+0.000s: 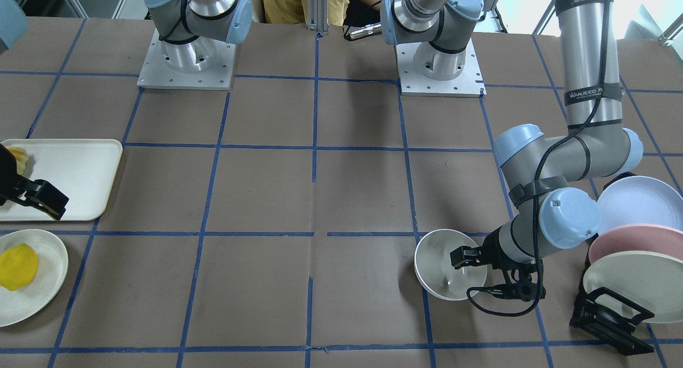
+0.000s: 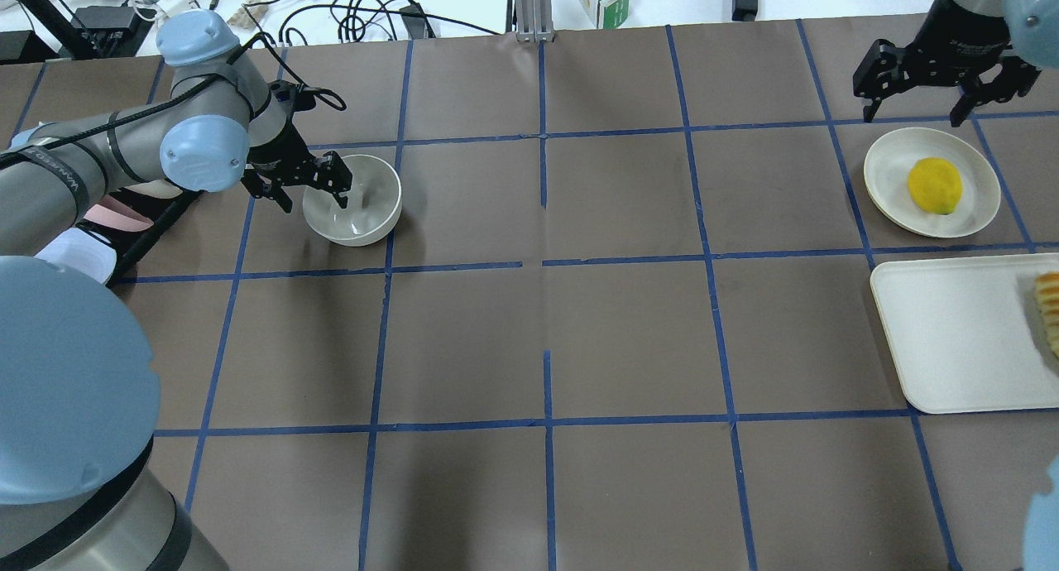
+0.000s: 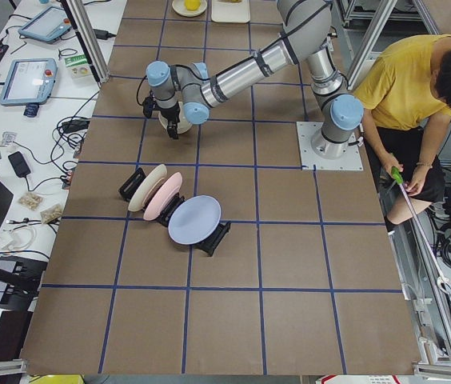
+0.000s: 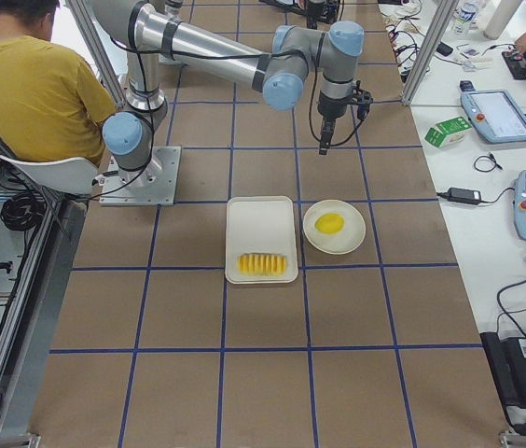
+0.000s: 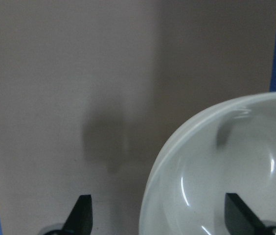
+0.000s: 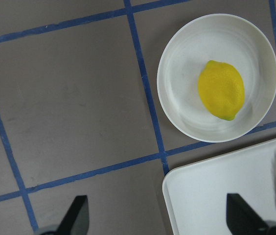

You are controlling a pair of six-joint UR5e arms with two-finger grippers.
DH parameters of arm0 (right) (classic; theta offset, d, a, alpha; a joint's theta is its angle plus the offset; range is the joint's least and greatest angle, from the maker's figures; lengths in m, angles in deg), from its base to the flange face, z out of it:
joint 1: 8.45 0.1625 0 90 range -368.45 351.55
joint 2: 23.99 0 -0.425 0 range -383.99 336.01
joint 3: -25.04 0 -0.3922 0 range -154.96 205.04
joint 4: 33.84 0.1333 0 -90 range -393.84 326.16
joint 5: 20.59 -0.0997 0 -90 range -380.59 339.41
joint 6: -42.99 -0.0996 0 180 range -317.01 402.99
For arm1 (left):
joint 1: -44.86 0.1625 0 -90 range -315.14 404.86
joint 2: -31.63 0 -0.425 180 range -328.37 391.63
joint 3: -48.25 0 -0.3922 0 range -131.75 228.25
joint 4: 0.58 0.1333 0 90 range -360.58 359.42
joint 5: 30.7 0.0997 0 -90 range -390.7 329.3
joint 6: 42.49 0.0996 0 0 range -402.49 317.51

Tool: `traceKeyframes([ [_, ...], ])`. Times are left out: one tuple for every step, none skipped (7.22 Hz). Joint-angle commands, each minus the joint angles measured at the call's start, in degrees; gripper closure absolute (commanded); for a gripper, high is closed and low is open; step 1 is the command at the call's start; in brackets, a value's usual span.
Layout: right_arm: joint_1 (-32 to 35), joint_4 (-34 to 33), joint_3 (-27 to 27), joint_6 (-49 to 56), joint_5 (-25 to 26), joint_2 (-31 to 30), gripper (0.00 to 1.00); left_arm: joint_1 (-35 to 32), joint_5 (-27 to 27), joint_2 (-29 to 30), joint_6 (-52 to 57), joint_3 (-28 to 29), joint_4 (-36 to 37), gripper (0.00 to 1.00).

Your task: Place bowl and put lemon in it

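Observation:
The off-white bowl [image 2: 364, 215] stands upright on the table at the far left; it also shows in the left wrist view [image 5: 226, 171]. My left gripper [image 2: 314, 197] is open and straddles the bowl's near rim, one finger inside and one outside, gripping nothing. The yellow lemon [image 2: 935, 185] lies on a flat cream round plate [image 2: 885, 170] at the far right, and it shows in the right wrist view [image 6: 221, 89] too. My right gripper [image 2: 912, 114] is open and empty, hovering just beyond the plate, apart from the lemon.
A white tray [image 2: 951, 331] with a ridged bread roll lies beside the lemon's plate. A black rack [image 1: 608, 314] with several upright plates stands beside the left arm, close to the bowl.

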Motion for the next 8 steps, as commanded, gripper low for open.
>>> traceKeyframes([
  [-4.4, -7.3, 0.0, 6.3, 0.3, 5.3, 0.0, 0.0, -0.1, 0.2, 0.2, -0.4, 1.6, 0.47],
  [-7.1, -8.3, 0.0, 12.4, -0.5, 6.2, 0.0, 0.0, -0.3, 0.2, 0.2, -0.3, 1.6, 0.72],
  [-8.8, -8.6, 0.0, 17.1, -0.8, 8.1, 0.0, 0.0, -0.5, 0.0, 0.2, -0.7, 1.6, 0.91],
  [-9.6, -10.8, -0.3, 17.7, -0.7, 10.7, 0.0, 0.1, -0.7, -0.2, -0.1, -1.2, 1.1, 1.0],
  [-9.6, -12.4, 0.0, 17.8, -0.5, 12.3, 0.0, 0.1, -0.9, -0.5, -0.5, -1.2, 0.9, 1.0],
  [-9.7, -12.5, 0.0, 17.8, -0.8, 12.8, 0.0, 0.1, -1.9, -1.0, -0.9, -0.5, 0.2, 1.0],
  [-9.6, -12.7, 0.2, 18.6, -0.6, 15.1, 0.0, 0.1, -2.0, -1.4, -0.9, -0.1, -0.8, 1.0],
  [-9.6, -16.9, 0.3, 22.8, -0.5, 16.8, 0.0, -0.2, -2.5, -2.0, -1.0, -0.1, -1.2, 1.0],
])
